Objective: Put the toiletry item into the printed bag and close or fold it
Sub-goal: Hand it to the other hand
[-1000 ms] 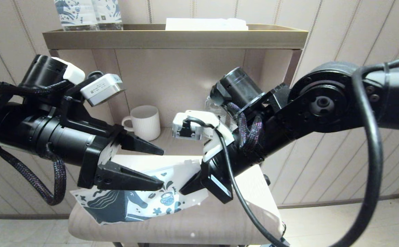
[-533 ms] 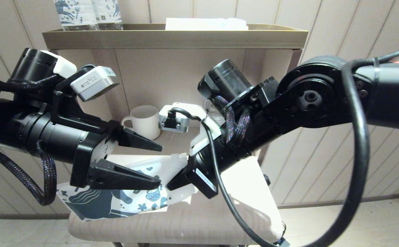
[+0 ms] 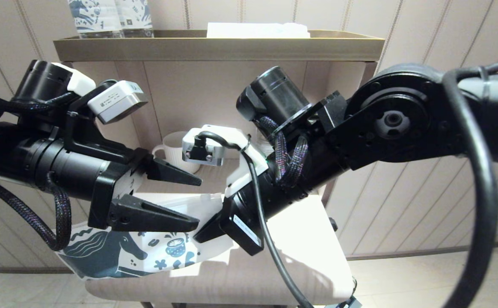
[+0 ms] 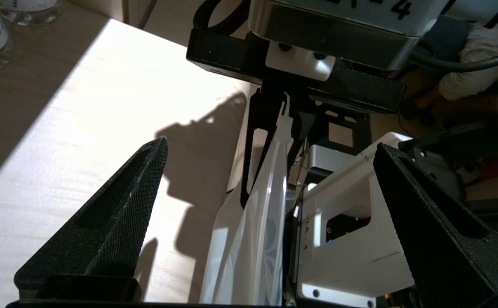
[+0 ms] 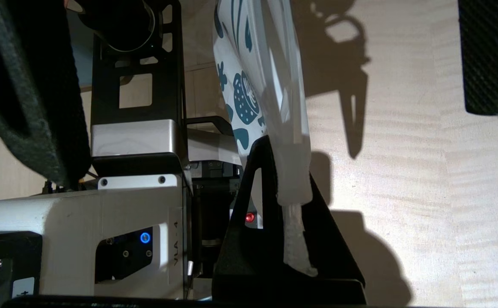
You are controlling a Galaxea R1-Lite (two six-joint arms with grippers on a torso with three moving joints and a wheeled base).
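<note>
the right hand (image 3: 204,233) is clamped on one end of the printed bag (image 3: 146,252), its black fingers (image 5: 270,201) pinching the white top strip, so the bag hangs out sideways above the pale counter (image 3: 304,239) with its far end drooping toward the left. the left hand (image 3: 195,201) sits just over the bag with its jaws spread wide, gripping nothing.

the main risk, as i judge it, is that a thin edge held at one end only can slide out of the pinch or twist, and the limp pouch would drop onto the counter or off its front edge. if the left hand closes at the wrong height it may crumple the bag or knock into the right hand, since the two are very near each other.

the bag is flat and white, printed with a dark blue horse, flowers and squiggles. the toiletry item cannot be made out (it may be inside, but that cannot be told).
</note>
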